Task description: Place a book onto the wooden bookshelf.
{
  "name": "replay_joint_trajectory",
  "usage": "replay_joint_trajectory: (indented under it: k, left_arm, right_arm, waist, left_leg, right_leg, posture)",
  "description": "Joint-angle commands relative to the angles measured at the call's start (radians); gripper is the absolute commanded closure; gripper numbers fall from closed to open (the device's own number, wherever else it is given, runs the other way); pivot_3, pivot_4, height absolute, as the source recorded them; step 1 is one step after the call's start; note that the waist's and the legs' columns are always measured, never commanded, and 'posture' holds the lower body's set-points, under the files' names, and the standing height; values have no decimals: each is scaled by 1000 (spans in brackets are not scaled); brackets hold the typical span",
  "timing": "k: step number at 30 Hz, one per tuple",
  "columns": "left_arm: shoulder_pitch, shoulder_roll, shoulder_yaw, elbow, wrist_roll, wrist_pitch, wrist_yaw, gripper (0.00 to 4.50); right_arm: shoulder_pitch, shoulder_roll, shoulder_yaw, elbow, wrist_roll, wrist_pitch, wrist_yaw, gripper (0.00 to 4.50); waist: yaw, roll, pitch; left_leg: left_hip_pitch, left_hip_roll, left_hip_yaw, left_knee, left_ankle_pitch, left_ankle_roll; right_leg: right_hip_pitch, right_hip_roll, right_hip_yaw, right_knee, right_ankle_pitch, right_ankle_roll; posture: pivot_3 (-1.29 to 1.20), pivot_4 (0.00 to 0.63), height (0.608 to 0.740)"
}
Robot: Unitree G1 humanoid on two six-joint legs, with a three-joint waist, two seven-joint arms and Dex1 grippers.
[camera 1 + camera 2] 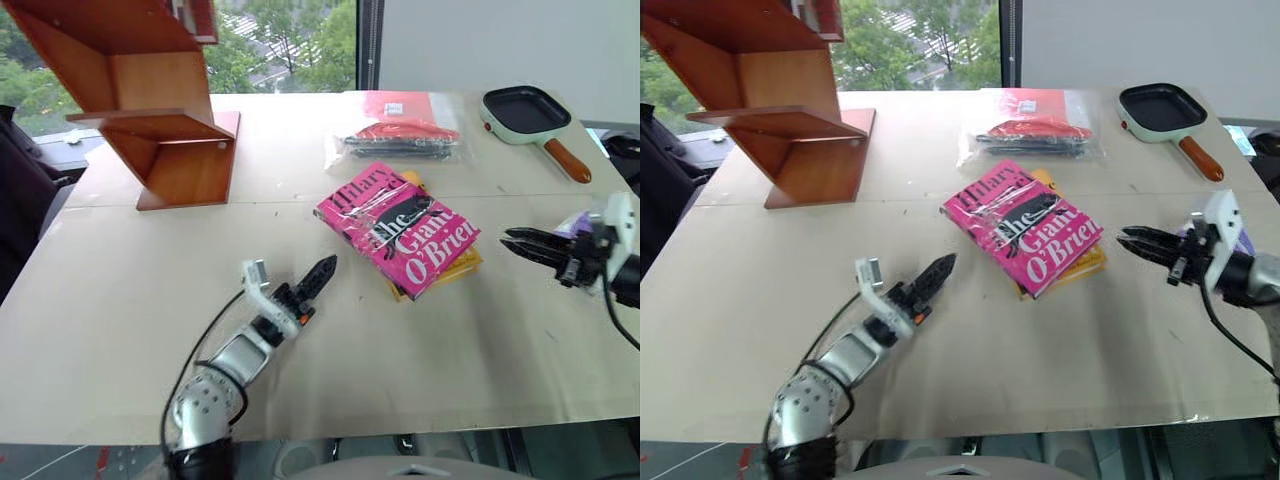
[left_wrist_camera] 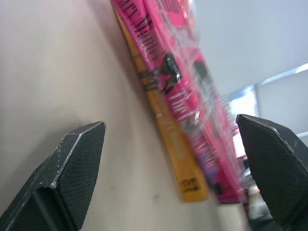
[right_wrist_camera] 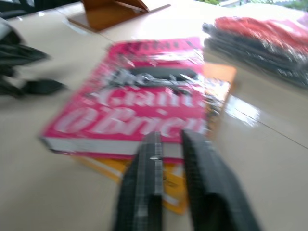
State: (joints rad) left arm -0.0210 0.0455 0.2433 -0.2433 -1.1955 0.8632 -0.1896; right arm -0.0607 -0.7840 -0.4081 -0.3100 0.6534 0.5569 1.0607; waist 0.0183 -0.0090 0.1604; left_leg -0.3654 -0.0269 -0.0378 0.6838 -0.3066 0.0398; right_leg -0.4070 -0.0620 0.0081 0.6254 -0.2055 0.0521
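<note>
The glossy pink paperback book point(image 1: 397, 228) lies on a yellow book point(image 1: 450, 270) mid-table, well apart from the reddish-brown wooden bookshelf point(image 1: 150, 100). The left gripper point(image 1: 318, 276), fingers spread wide, and the right gripper point(image 1: 520, 240), fingers slightly parted, flank it, holding nothing.

Book point(image 1: 398, 228) between grippers, bookshelf point(image 1: 150, 100) behind-left

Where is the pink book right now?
In the left eye view the pink book lies mid-table on a yellow book, between the left gripper and right gripper, untouched.
</note>
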Motion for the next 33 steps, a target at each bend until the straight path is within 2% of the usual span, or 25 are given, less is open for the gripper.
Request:
replay_joint_trajectory:
  k: [1, 4, 6, 18, 19, 20, 22, 23, 27, 28, 29, 33]
  left_arm:
    - [-90, -15, 5, 116, -86, 51, 22, 0]
    - [-174, 4, -4, 222, -75, 86, 11, 0]
    - [-221, 8, -8, 293, -56, 98, 6, 0]
    - [-437, -27, 19, 599, 0, 131, -59, 0]
    - [-442, -30, 24, 608, -1, 141, -62, 510]
    - [-444, -34, 29, 612, -5, 151, -65, 575]
    - [-443, -38, 32, 610, -4, 170, -67, 1504]
    - [-442, -42, 35, 609, -6, 179, -64, 2122]
    - [-444, -56, 51, 603, -11, 203, -52, 3556]
    - [-448, -60, 58, 602, -12, 205, -49, 4103]
    - [-451, -65, 67, 602, -14, 204, -44, 4268]
    - [-447, -80, 94, 558, -31, 203, -28, 4274]
  right_arm:
    - [114, -5, -111, -177, 94, 57, -43, 2062]
    - [228, 18, -207, -276, 149, 81, -97, 674]
    - [305, 35, -256, -347, 184, 93, -125, 21]
    - [602, 169, -418, -607, 273, 30, -279, 21]
    - [619, 175, -421, -619, 285, 23, -289, 0]
    - [632, 178, -423, -627, 297, 19, -296, 0]
    - [653, 180, -424, -640, 311, 7, -313, 0]
    - [664, 181, -427, -646, 319, 4, -321, 0]
    - [692, 178, -437, -648, 321, -20, -337, 0]
    - [697, 178, -433, -646, 317, -26, -337, 0]
    - [701, 176, -426, -644, 312, -31, -337, 0]
    - [694, 157, -410, -625, 314, -42, -335, 0]
  waist:
    - [5, -2, -1]
    - [-2, -3, -2]
    - [-2, -3, -2]
    - [7, -5, -8]
    - [7, -5, -8]
    - [5, -4, -8]
    - [4, -4, -9]
    - [4, -4, -9]
    - [9, -4, -9]
    - [10, -4, -10]
    - [10, -4, -10]
    - [17, -4, -9]
  left_leg:
    - [3, -1, -1, 0, 0, 0]
    - [4, -2, 0, 1, 0, 0]
    - [4, -2, 0, 1, 0, 1]
    - [4, -3, -1, 1, 0, 0]
    - [4, -3, -1, 0, 0, 0]
    - [4, -3, -1, 0, 0, 0]
    - [4, -3, 0, 0, 0, 0]
    - [4, -3, 0, 0, 0, 0]
    - [4, -3, -1, 0, 0, 0]
    - [4, -3, -1, 0, 0, 1]
    - [4, -3, -1, 0, 0, 1]
    - [3, -3, -1, 0, -1, 2]
  right_leg:
    - [3, 0, -2, 0, -2, -3]
    - [4, 1, -1, 0, -1, -2]
    - [4, 1, -1, 0, 0, 1]
    - [4, 1, -1, 0, -2, -1]
    - [4, 1, -1, 0, -2, -1]
    - [4, 1, -1, 0, -2, -1]
    - [4, 0, 0, 0, -2, -1]
    - [4, 0, 0, 0, -3, -1]
    - [4, -1, -1, 0, -3, 0]
    - [4, -1, -1, 0, -4, 0]
    - [4, -1, 0, 0, -4, 1]
    - [4, -1, 0, -1, -4, 1]
  posture:
    - [0, 150, 740]
    - [0, 150, 740]
    - [0, 150, 740]
    - [0, 150, 740]
    - [0, 150, 740]
    - [0, 150, 740]
    - [0, 150, 740]
    - [0, 150, 740]
    - [0, 150, 740]
    - [0, 150, 740]
    - [0, 150, 740]
    - [0, 150, 740]
